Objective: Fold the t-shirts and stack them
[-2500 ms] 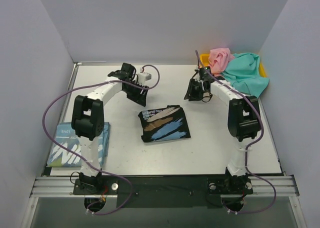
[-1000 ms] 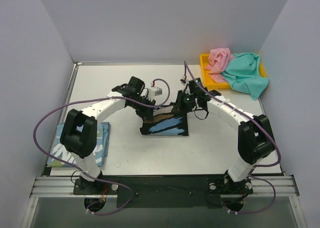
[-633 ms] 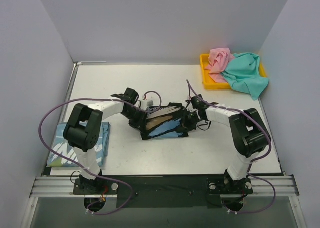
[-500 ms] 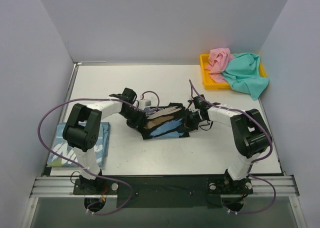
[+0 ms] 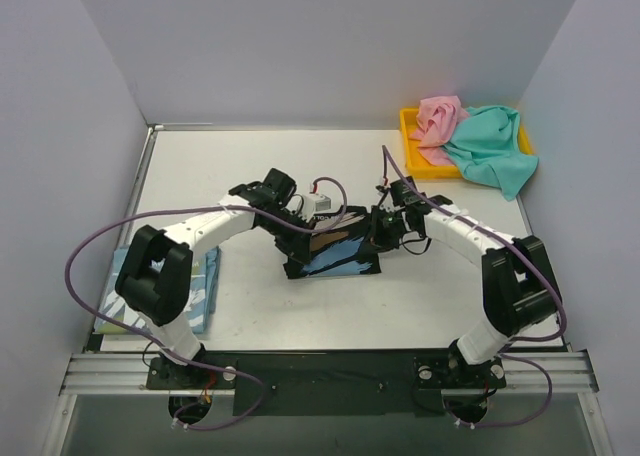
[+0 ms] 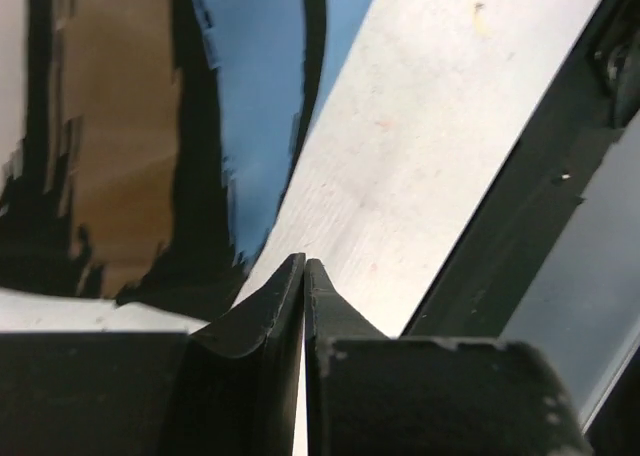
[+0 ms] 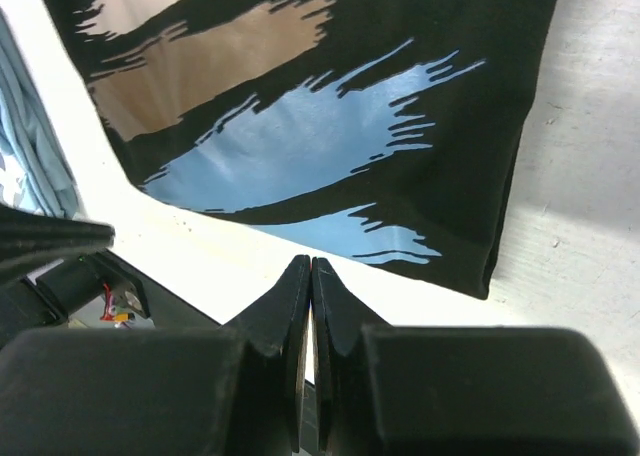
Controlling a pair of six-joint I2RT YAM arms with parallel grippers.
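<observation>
Both hands have moved over black shirt [image 5: 335, 256], table [image 5: 450, 296] centre. Left hand [image 6: 303, 261], right hand [image 7: 310, 261] at its near corners, fingers together; pinch on cloth not visible. Likely next: fold black shirt in place.

Passable: bare table [image 5: 200, 156] far left and near right. Blocked at centre by left arm [image 5: 200, 226] and right arm [image 5: 465, 231] meeting over black t-shirt [image 5: 335, 261]. Taken at far right corner by heaped yellow tray [image 5: 425, 170]. Occupied at near left by light blue t-shirt [image 5: 118, 314], seemingly running under left elbow.
</observation>
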